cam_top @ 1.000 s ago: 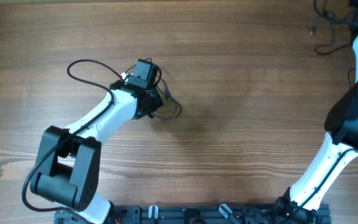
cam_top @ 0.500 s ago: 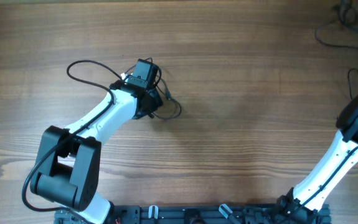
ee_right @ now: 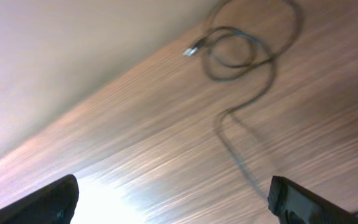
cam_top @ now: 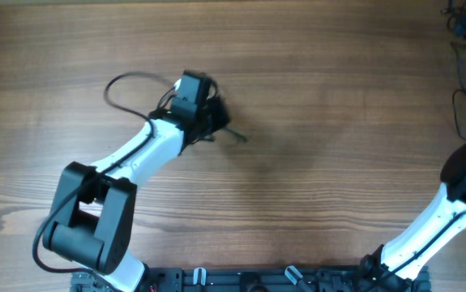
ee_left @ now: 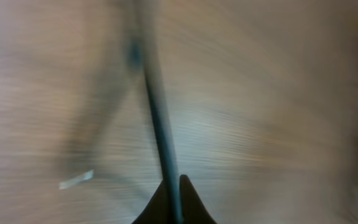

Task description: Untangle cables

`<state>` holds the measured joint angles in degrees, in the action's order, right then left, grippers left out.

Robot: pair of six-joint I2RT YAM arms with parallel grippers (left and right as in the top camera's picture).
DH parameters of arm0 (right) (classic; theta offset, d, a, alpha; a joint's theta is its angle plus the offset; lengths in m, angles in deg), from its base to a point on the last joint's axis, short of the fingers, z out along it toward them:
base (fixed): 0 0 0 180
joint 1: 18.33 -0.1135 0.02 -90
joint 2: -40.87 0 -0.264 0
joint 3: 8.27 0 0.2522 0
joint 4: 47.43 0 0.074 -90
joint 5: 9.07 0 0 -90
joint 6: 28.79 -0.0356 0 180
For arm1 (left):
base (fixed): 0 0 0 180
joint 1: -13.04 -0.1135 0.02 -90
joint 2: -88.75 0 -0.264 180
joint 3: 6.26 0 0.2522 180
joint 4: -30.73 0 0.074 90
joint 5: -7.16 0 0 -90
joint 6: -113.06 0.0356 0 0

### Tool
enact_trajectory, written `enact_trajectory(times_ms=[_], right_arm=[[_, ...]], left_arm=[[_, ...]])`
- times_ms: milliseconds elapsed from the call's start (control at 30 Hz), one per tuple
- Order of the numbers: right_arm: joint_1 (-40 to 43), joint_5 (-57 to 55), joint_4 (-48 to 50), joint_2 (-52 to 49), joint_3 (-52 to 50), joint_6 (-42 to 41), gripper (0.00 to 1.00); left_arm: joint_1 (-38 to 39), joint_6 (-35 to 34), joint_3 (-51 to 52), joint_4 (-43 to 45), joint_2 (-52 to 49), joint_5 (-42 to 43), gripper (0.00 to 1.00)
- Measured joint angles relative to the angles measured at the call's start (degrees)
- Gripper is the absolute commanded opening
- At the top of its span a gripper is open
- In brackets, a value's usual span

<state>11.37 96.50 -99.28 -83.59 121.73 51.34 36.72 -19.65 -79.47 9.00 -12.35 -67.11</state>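
Note:
My left gripper (cam_top: 213,116) sits left of the table's centre, shut on a thin black cable (cam_top: 129,81). A short tail (cam_top: 234,135) of that cable trails right. The blurred left wrist view shows the cord (ee_left: 157,118) pinched between the shut jaws (ee_left: 173,190) and running away over the wood. In the right wrist view my right gripper (ee_right: 175,202) stands wide open with nothing between its fingers; beyond it another cable (ee_right: 235,50) lies in loose loops with a small plug end (ee_right: 191,51). More strands (cam_top: 458,105) show at the far right overhead.
The wooden table (cam_top: 330,122) spreads between the two arms. The right arm (cam_top: 427,227) rises along the right edge and leaves the overhead view. The table's far edge (ee_right: 104,78) runs close behind the loose cable in the right wrist view.
The right gripper went from shut to wide open and let its cable go at the far right. The left gripper shifted up and right, dragging its cable with it.

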Motion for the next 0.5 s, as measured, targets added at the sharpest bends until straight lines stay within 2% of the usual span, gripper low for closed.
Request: enact_trajectory(times_ms=[100,200,333,433,500], right_arm=[[-1.29,4.83,-6.25,3.02,0.57,-0.24,1.0],[-2.36,8.33,-12.52,2.86,0.46,-0.39,1.0],[-2.38,10.6,-20.2,2.84,0.44,0.81,1.0],[-3.23,13.84,-24.68,2.84,0.37,3.21,1.0],[-4.74,15.08,-26.56,2.84,0.37,3.98,1.0]], left_arm=[[5.05,-0.07,-0.42,15.5,0.0,8.96,0.04],[10.64,-0.02,-0.61,20.04,0.07,14.58,0.04],[12.28,-0.02,-0.76,13.46,0.26,15.47,0.06],[9.07,0.0,-0.66,2.78,0.33,10.64,0.07],[6.34,0.0,-0.59,-0.92,0.37,8.68,0.07]])
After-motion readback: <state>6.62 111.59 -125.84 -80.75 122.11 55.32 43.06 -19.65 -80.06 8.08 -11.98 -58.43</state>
